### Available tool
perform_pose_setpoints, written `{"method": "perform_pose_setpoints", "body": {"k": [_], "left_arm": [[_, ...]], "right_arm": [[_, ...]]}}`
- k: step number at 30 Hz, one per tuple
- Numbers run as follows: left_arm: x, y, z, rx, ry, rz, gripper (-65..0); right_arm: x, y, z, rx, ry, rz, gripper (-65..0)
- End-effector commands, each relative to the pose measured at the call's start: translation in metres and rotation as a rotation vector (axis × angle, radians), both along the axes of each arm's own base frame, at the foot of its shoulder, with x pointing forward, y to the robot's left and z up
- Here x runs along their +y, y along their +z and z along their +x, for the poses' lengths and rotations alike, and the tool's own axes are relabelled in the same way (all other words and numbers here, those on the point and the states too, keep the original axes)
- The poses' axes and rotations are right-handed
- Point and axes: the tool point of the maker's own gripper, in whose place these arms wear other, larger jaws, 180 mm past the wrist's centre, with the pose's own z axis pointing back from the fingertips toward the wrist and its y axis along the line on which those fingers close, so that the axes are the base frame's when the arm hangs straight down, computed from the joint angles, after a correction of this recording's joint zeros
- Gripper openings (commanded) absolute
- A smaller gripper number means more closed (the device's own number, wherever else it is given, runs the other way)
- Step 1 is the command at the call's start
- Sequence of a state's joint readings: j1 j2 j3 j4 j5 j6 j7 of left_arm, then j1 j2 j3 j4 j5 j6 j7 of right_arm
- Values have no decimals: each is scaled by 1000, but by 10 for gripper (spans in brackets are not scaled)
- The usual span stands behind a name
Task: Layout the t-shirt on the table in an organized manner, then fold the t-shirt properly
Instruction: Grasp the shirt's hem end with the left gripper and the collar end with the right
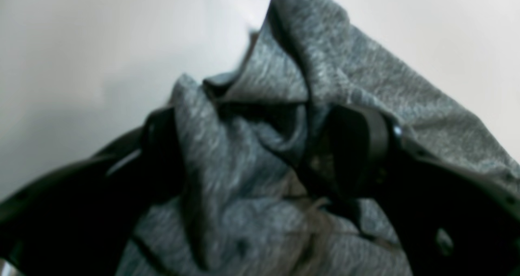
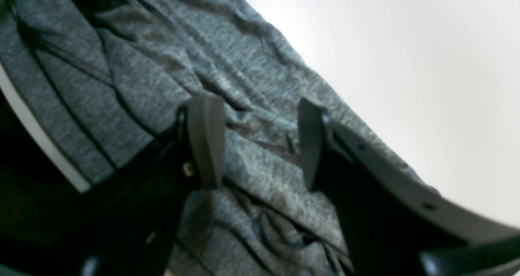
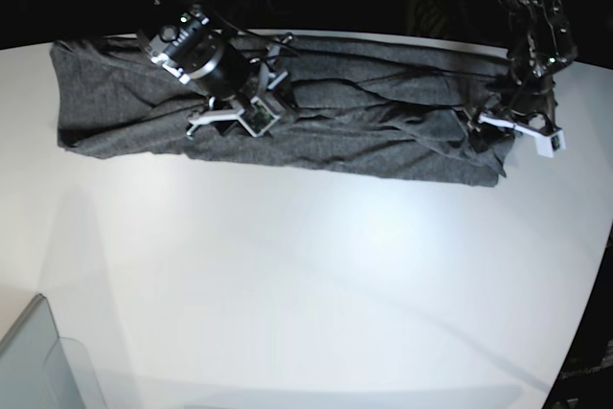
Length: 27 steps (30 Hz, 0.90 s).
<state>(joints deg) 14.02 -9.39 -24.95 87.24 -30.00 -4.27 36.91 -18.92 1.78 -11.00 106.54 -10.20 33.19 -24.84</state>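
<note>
The grey t-shirt [image 3: 287, 126] lies stretched in a long wrinkled band across the far side of the white table [image 3: 316, 275]. The left gripper [image 1: 260, 146] has its jaws spread wide around a raised bunch of the cloth. The right gripper [image 2: 260, 142] hovers with parted jaws over the fabric, holding nothing.

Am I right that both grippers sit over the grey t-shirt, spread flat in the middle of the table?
Not the middle. In the base view the t-shirt lies bunched along the far edge of the table. Both the left gripper and right gripper are over it.
</note>
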Motion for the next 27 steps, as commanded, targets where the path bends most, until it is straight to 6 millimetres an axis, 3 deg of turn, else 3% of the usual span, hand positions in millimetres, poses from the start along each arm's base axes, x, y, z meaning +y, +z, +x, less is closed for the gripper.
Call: {"method": "perform_pose_setpoints", "body": {"k": [1,6,8,17,20,22,27], "left_arm": [[-8,-12,-8,63,-21,-28,-133],[-16,-36,-16,93,-26,-38,-139],[-20,-41,-17,81,-34,-28,-170],[-18,-84,-40,170,4,-45,-632],[-19,-87,-41,173,-10,-55,-650],[-17,-79,-36,133,-41,-64,-649],[32,-44,-24,30,61,-14,-650]], "right_arm": [[5,13,6,-40,4,38,-348],[5,13,6,-42,4,38,-348],[5,13,6,-42,4,38,-348],[5,17,13,-60,4,36,-348],[5,18,14,-63,5,36,-348],[5,19,14,-65,5,36,-348],[5,19,14,-65,5,36,-348]]}}
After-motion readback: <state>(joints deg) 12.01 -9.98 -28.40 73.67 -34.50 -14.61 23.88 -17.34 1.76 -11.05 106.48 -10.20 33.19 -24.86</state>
